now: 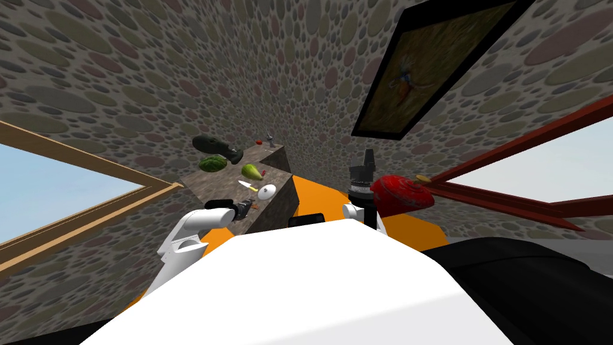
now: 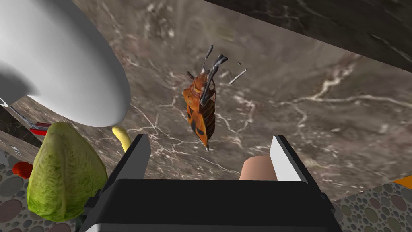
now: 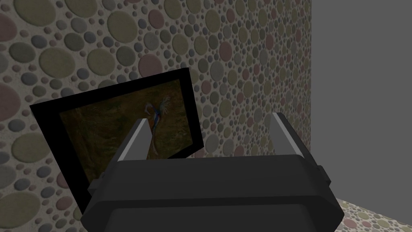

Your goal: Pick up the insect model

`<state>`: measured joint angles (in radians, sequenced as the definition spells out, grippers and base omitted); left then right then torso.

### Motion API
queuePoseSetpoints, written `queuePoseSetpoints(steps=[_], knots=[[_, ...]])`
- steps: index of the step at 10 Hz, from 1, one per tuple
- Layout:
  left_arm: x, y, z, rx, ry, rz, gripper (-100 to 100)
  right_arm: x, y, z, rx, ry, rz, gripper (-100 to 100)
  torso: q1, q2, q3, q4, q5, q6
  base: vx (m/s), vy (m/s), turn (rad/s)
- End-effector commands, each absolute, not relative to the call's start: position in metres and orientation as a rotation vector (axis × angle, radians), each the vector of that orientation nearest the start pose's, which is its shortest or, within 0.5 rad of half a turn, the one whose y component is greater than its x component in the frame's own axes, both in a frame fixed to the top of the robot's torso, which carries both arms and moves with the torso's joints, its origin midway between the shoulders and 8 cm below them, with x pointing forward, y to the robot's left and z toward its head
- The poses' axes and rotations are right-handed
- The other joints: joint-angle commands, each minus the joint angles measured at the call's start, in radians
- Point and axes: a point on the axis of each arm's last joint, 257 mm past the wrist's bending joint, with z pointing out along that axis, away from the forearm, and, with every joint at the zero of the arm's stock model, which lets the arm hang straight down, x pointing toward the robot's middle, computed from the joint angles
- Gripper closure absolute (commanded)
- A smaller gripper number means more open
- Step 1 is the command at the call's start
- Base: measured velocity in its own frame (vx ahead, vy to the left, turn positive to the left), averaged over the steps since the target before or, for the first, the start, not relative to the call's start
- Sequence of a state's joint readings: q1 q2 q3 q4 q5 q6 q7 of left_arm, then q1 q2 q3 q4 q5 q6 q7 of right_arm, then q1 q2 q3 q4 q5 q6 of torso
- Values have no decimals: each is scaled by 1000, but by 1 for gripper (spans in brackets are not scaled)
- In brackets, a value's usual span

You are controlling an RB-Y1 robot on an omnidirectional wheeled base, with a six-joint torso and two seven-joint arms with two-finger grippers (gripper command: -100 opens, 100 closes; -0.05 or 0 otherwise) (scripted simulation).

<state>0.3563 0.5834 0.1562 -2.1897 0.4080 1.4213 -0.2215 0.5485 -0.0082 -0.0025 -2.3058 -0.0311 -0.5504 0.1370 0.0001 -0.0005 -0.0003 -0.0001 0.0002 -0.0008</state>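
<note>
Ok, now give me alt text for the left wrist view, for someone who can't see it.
An orange and black insect model lies on a brown marbled countertop, just ahead of the left gripper, whose two grey fingers stand open. A wrinkled green pear-shaped item sits beside the gripper.

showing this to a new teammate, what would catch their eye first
Their eye would land on the orange, dark-spotted insect model on the brown marbled counter, just ahead of the open left gripper. Next, the green leafy vegetable beside that gripper, and in the head view a big red rounded object by the right arm.
</note>
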Motion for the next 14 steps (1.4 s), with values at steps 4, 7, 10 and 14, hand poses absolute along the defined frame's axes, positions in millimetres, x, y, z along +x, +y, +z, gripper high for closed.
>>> queuePoseSetpoints(steps=[4, 7, 10, 14], knots=[[300, 417, -340, -1576, 2161, -127, 100, 326, -286, 30, 594, 609, 1181, 0, 1, -1, 0, 0, 1, 0, -4, 4, -17], [302, 417, -337, -1570, 2156, -132, 100, 326, -286, 30, 594, 609, 1181, 0, 3, -1, -2, -2, 3, -1, 2, 0, -5], [297, 415, -332, -1570, 2165, -127, 100, 326, -286, 30, 594, 609, 1181, 0, 4, -2, -2, -2, 3, -1, 1, -1, 16], [296, 412, -325, -1566, 2169, -128, 0, 326, -286, 30, 594, 609, 1181, 0, 3, -2, -2, -2, 3, -1, 3, -4, 24]])
